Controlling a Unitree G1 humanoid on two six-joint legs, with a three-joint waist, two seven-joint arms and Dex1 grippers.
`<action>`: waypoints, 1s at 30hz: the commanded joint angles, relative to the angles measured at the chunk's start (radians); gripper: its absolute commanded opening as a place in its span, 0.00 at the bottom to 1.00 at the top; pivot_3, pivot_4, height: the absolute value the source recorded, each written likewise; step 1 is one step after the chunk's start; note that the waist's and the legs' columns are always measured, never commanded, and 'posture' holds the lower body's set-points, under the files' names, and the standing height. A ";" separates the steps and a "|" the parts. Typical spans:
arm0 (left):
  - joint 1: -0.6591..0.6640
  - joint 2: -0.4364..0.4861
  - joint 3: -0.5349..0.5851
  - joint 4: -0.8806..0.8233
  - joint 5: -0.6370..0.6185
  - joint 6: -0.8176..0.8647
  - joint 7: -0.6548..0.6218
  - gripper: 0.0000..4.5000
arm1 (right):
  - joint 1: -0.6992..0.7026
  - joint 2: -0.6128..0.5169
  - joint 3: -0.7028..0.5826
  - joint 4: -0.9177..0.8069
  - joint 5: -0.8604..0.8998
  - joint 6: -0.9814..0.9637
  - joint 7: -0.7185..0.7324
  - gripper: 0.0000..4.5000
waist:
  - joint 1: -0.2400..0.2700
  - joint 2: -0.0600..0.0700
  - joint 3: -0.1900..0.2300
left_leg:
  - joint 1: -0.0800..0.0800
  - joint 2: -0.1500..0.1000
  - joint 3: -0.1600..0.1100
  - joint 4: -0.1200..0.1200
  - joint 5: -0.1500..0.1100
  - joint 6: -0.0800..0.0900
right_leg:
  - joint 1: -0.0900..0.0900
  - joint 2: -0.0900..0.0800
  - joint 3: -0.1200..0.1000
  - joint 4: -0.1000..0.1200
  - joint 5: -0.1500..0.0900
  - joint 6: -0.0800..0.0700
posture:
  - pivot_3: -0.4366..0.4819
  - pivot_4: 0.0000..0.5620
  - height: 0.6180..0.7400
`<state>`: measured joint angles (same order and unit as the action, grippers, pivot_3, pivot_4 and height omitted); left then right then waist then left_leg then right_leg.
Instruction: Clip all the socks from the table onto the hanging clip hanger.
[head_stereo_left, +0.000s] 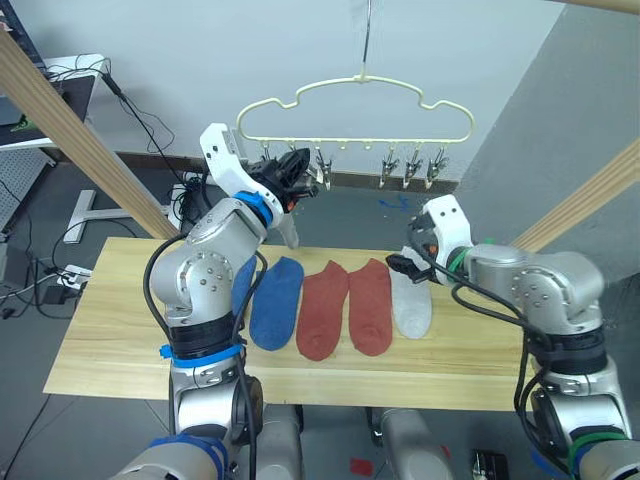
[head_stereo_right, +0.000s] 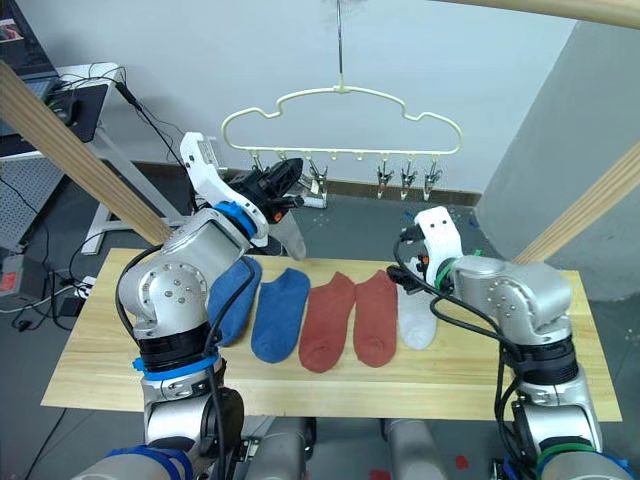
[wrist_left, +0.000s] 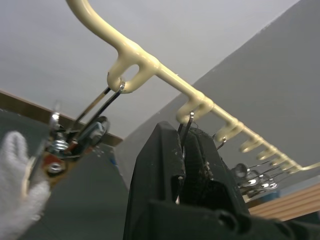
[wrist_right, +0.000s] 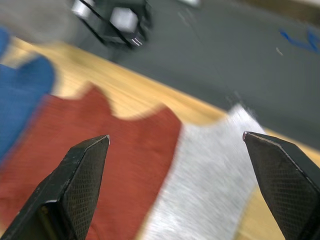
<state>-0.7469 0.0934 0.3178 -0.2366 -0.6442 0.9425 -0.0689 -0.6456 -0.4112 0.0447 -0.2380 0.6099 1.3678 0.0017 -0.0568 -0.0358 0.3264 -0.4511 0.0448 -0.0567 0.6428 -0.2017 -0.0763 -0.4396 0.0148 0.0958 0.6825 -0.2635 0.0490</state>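
The pale-yellow clip hanger (head_stereo_left: 357, 108) hangs on its hook above the table's far edge. My left gripper (head_stereo_left: 298, 170) is raised to its row of clips and shut on one metal clip (wrist_left: 185, 126). A light grey sock (head_stereo_left: 290, 232) dangles just below that gripper; in the left wrist view this grey sock (wrist_left: 15, 180) hangs at the neighbouring clip (wrist_left: 60, 145). On the table (head_stereo_left: 120, 350) lie two blue socks (head_stereo_left: 277, 303), two rust-red socks (head_stereo_left: 323, 310) and one grey sock (head_stereo_left: 412, 305). My right gripper (head_stereo_left: 405, 265) hovers open over that grey sock's far end.
Slanted round wooden poles rise at the left (head_stereo_left: 80, 140) and right (head_stereo_left: 590, 195) of the table. Behind the left pole stand a desk (head_stereo_left: 60, 90) and floor cables (head_stereo_left: 50, 270). Several free clips (head_stereo_left: 410, 168) hang on the hanger's right half.
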 joint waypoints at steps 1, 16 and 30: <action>-0.026 0.011 0.009 -0.041 -0.044 0.017 0.017 0.00 | 0.005 0.024 0.024 0.044 -0.089 -0.059 -0.014 1.00 | 0.000 0.000 0.000 | 0.000 0.000 0.000 0.000 0.000 0.000 | 0.000 0.000 0.000 0.000 0.000 0.000 | 0.42 0.57 1.00; -0.010 0.037 -0.021 -0.052 -0.057 0.021 0.039 0.00 | -0.054 0.167 0.040 0.402 -0.348 -0.304 -0.011 1.00 | 0.001 0.000 0.000 | 0.000 0.000 0.000 0.000 0.000 0.000 | 0.000 0.000 0.000 0.000 0.000 0.000 | 0.44 0.57 1.00; 0.002 0.046 -0.017 -0.068 -0.074 0.032 0.057 0.00 | -0.046 0.226 -0.021 0.493 -0.421 -0.306 -0.022 1.00 | 0.006 0.000 0.000 | 0.000 0.000 0.000 0.000 0.000 0.000 | 0.000 0.000 0.000 0.000 0.001 -0.001 | 0.46 0.57 1.00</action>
<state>-0.7442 0.1323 0.2944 -0.2603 -0.6930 0.9755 -0.0112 -0.6997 -0.1882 0.0377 0.2708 0.2036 1.0464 -0.0211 -0.0508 -0.0358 0.3264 -0.4510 0.0448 -0.0567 0.6426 -0.2017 -0.0764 -0.4395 0.0145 0.0956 0.6826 -0.2622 0.0485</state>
